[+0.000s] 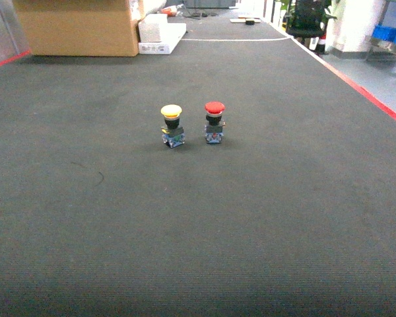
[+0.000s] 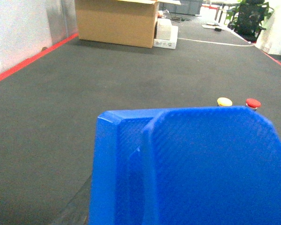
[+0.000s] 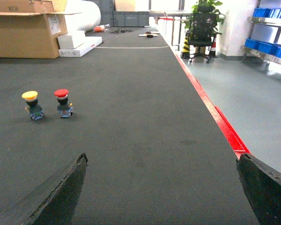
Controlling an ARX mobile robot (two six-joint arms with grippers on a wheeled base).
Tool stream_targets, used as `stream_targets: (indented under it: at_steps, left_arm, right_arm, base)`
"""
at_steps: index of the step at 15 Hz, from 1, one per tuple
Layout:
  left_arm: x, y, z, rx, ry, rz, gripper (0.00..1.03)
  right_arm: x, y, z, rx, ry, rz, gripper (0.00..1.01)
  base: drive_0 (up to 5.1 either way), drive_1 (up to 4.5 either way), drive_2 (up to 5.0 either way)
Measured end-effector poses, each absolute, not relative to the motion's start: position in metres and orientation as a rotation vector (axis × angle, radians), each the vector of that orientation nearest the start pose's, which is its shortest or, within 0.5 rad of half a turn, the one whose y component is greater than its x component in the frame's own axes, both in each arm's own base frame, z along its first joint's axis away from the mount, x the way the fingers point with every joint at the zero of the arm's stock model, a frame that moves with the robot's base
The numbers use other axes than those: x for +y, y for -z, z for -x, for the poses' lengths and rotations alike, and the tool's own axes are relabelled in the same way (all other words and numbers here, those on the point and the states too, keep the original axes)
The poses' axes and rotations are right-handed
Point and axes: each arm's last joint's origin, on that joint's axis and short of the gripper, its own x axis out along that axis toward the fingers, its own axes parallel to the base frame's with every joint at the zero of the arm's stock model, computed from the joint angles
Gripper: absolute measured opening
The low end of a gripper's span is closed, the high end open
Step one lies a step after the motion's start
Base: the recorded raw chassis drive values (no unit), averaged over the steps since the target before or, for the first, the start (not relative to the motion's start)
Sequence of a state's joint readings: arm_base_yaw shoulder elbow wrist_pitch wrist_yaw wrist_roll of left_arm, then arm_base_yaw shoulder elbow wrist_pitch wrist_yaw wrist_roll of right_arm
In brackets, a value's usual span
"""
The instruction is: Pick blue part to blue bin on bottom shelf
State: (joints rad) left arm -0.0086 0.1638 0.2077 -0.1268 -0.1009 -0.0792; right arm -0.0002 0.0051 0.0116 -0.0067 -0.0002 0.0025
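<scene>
The big blue part [image 2: 192, 164] fills the lower part of the left wrist view, close to the camera. It hides my left gripper's jaws. Only a dark sliver of one finger [image 2: 77, 208] shows at the part's left wall, and the gripper looks shut on that part. The part does not appear in the head view. The blue part is in my left gripper. My right gripper [image 3: 161, 159] is open and empty, low over the dark mat. Far right stands a steel rack [image 3: 267, 54] holding blue bins [image 3: 264, 46]. I cannot tell which level is the bottom shelf.
A yellow-capped pushbutton [image 1: 172, 125] and a red-capped one [image 1: 214, 122] stand side by side mid-mat. A cardboard box [image 1: 79, 26] and white boxes [image 1: 160, 33] sit at the far end. A red stripe [image 3: 225, 129] marks the mat's right edge. An office chair [image 3: 201, 30] stands beyond.
</scene>
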Motion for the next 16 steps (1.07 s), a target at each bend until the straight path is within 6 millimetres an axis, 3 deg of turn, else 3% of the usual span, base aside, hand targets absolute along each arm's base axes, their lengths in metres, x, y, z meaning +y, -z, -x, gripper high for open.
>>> stream_targets:
  at_steps: [12, 16]
  left_arm:
    - [0.0022, -0.2094, -0.0978, 0.078, -0.097, 0.075, 0.44]
    - [0.0022, -0.2094, -0.0978, 0.077, -0.096, 0.075, 0.44]
  right_arm:
    - [0.0000, -0.1666, -0.0973, -0.002, 0.000, -0.003, 0.98]
    - [0.0000, -0.1666, -0.0973, -0.002, 0.000, -0.002, 0.98]
  base:
    - [0.0, -4.15, 4.2]
    - [-1.6, -1.58, -1.6]
